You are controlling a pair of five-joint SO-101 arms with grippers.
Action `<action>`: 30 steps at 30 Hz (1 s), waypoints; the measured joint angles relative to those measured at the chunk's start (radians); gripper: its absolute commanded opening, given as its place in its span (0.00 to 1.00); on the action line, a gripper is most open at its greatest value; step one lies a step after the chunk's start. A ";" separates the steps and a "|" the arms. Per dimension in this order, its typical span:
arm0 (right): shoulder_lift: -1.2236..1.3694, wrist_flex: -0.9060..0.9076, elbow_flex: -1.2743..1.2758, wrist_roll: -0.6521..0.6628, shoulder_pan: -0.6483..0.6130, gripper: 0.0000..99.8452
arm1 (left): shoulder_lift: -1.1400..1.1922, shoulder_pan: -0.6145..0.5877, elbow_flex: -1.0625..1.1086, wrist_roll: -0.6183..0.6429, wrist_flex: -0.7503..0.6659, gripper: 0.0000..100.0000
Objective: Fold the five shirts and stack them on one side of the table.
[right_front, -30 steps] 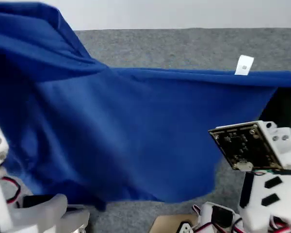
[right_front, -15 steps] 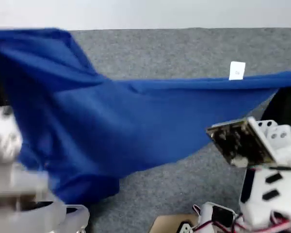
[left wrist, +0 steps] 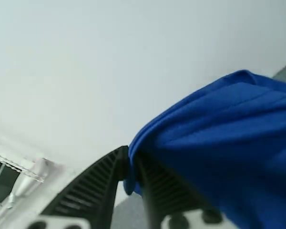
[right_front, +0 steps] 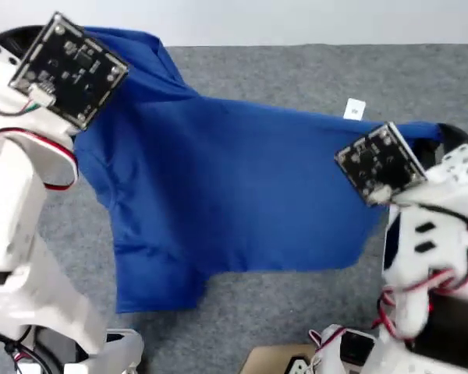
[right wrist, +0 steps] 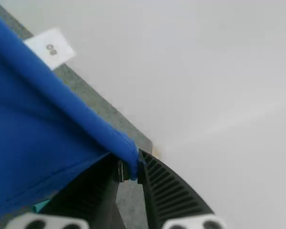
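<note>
A large blue shirt (right_front: pixel 234 195) hangs stretched between the two arms over the grey table (right_front: pixel 296 74), its lower hem near the front. A white tag (right_front: pixel 355 109) sticks up from its far edge. My left gripper (left wrist: pixel 129 164) is shut on a fold of the blue shirt (left wrist: pixel 219 129), held high at the far left corner. My right gripper (right wrist: pixel 130 167) is shut on the shirt's edge (right wrist: pixel 62 105) at the far right, with the white tag (right wrist: pixel 50 48) close by. In the high view a wrist camera board covers the left gripper.
The left arm's white body (right_front: pixel 23 257) stands at the front left and the right arm's body (right_front: pixel 429 265) at the front right. A brown board corner (right_front: pixel 269 360) lies at the front edge. Bare grey table shows beyond the shirt and near the front.
Both arms have moved lower, carrying the shirt down. The cloth has dropped from close to the camera and now spreads flatter; the tag shifted left.
</note>
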 measured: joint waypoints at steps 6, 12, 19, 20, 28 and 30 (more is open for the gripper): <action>-0.160 0.000 0.000 0.044 0.000 0.01 | -0.002 0.000 -0.155 0.000 -0.002 0.00; -0.285 0.000 0.000 0.052 0.000 0.01 | -0.005 0.000 -0.396 0.000 -0.003 0.00; -0.325 0.034 -0.002 0.052 -0.002 0.01 | -0.026 0.000 -0.540 0.000 -0.005 0.00; -0.325 0.038 -0.002 0.048 -0.002 0.01 | -0.026 0.000 -0.535 0.000 -0.005 0.00; -0.325 0.048 -0.002 0.029 -0.002 0.01 | -0.025 0.000 -0.549 0.000 -0.003 0.00; -0.325 0.055 0.002 0.029 -0.002 0.01 | -0.025 0.000 -0.551 0.000 0.018 0.00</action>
